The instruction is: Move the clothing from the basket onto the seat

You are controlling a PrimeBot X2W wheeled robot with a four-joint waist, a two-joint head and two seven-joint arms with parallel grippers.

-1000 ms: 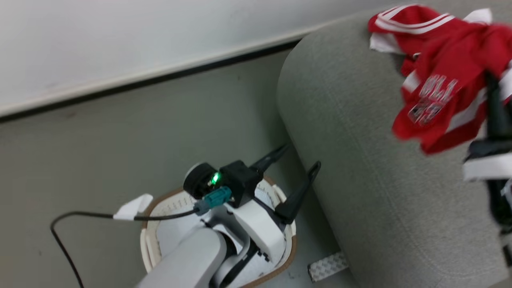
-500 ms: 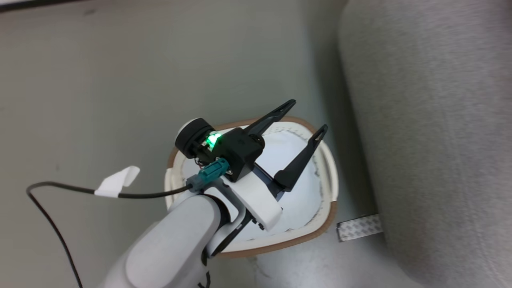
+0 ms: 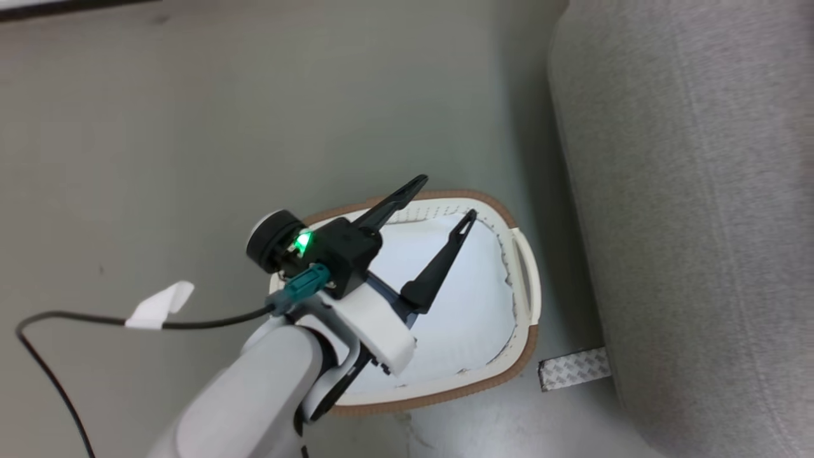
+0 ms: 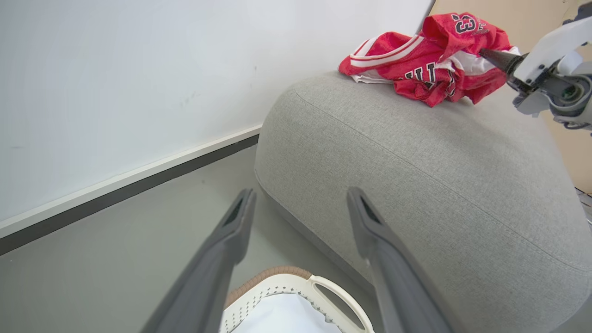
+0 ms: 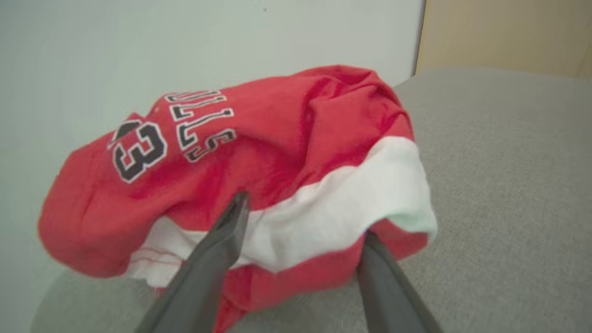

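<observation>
**Transfer of the clothing, late stage.** Nearest the robot, the left gripper (image 3: 446, 198) hangs over the laundry basket (image 3: 533, 312), its fingers spread wide and holding nothing. The basket's pale bottom shows bare wherever the forearm (image 3: 267, 388) does not cover it. No garment appears left to fetch, though the covered part cannot be checked. Just beside the basket rises the grey seat (image 4: 416, 162). At its far end, near the white wall (image 4: 138, 83), the red clothing (image 5: 277, 152) lies in a bunched heap on the upholstery. The right gripper (image 5: 304, 216) stands at the heap's near edge with its fingers apart, one tip before the white band and the other at the lower hem. No fabric is pinched between them, so the garment reads as released. On this evidence the transfer is done or nearly so, and only drawing the right arm clear remains. The heap's long axis runs across the seat's top, roughly along the wall. Being crumpled, it has no clear head end. Its lettering and the number 23 face upward and read sideways from the right wrist.
</observation>
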